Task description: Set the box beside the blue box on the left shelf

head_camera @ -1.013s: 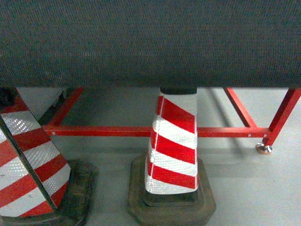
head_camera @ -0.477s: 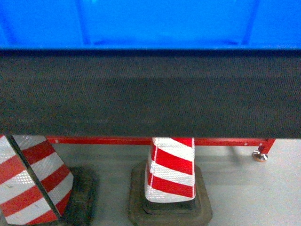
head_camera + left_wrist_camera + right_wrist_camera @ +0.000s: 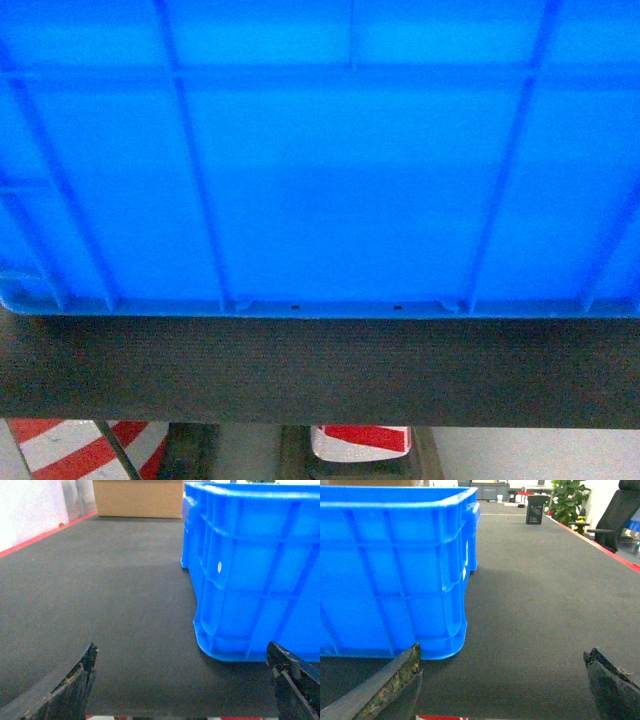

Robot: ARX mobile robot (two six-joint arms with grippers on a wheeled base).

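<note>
Jaws spread wide on both grippers, left (image 3: 182,680) and right (image 3: 502,680), nothing between them.
Only the tips show; the box (image 3: 320,160) sits on the dark bench (image 3: 100,605), cut off in every view, striped cones (image 3: 360,440) partly visible below. No writing readable.

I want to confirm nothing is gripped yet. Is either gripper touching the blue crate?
Apart. In each wrist view, dark mat separates the open left gripper and right gripper from the blue crate.

No text, label or number can be read. The blue crate (image 3: 255,575) bears no legible marking.
</note>
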